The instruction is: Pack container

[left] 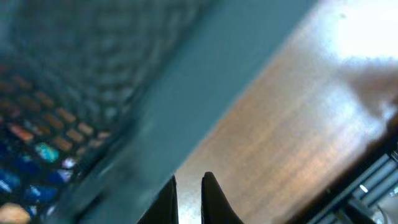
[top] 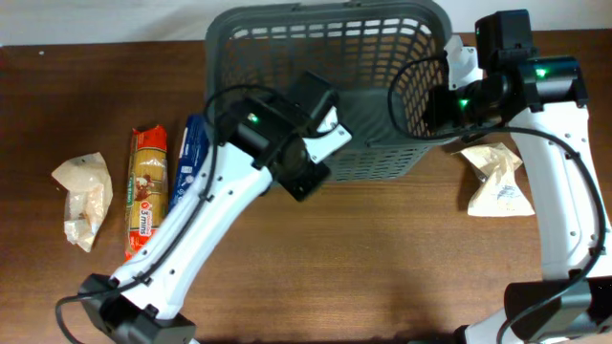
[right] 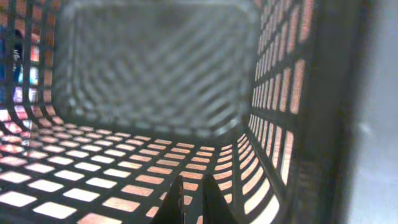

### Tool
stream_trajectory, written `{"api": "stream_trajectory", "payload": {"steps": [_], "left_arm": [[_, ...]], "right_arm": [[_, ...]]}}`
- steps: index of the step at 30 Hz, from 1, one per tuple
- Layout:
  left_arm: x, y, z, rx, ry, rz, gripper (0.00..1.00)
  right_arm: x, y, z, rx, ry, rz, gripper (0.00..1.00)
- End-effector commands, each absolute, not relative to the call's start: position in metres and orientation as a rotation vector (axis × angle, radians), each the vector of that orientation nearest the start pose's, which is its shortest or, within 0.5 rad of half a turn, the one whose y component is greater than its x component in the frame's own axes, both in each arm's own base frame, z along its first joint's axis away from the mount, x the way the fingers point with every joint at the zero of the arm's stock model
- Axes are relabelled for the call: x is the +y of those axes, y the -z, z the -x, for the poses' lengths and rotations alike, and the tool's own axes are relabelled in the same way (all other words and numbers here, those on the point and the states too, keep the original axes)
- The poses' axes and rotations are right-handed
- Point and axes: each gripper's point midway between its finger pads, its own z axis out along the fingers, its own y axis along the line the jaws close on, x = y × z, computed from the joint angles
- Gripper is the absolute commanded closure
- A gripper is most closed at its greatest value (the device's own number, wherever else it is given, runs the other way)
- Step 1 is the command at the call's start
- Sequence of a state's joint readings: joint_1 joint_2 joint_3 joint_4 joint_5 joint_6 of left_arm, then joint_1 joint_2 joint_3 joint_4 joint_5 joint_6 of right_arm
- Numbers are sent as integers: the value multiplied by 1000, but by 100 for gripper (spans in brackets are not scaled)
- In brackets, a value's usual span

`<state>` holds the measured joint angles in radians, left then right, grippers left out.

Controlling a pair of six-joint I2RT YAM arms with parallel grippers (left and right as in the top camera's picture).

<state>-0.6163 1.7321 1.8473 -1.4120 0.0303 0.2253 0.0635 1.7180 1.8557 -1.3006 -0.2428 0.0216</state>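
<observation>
The dark grey lattice container (top: pixel 325 38) stands at the back middle of the table. My left gripper (top: pixel 335 143) is against the outside of its front wall; in the left wrist view the fingers (left: pixel 188 186) are close together with nothing between them, beside the container's rim (left: pixel 205 81). My right gripper (top: pixel 432 107) is at the container's right side. In the right wrist view its fingers (right: pixel 191 193) are nearly together and empty, over the container's lattice wall (right: pixel 124 162), looking into the empty inside.
A pasta packet (top: pixel 146 191) and a blue packet (top: pixel 194 158) lie left of the container. A crumpled pale bag (top: pixel 84 196) lies further left. A white bag (top: pixel 495 177) lies right of the container, under the right arm.
</observation>
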Motion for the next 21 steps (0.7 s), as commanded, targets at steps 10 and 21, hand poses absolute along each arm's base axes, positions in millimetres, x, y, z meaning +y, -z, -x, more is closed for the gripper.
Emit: {"api": "stream_trajectory", "payload": {"steps": [10,21], "left_arm": [[-204,-226,-291,2691,225,-1116,98],[-97,-331,-276,2500,-41,-540,29]], "right_arm": [[65,-272,-386,2646,-355,147,96],[1,-463,-314,2131,63,-18,96]]}}
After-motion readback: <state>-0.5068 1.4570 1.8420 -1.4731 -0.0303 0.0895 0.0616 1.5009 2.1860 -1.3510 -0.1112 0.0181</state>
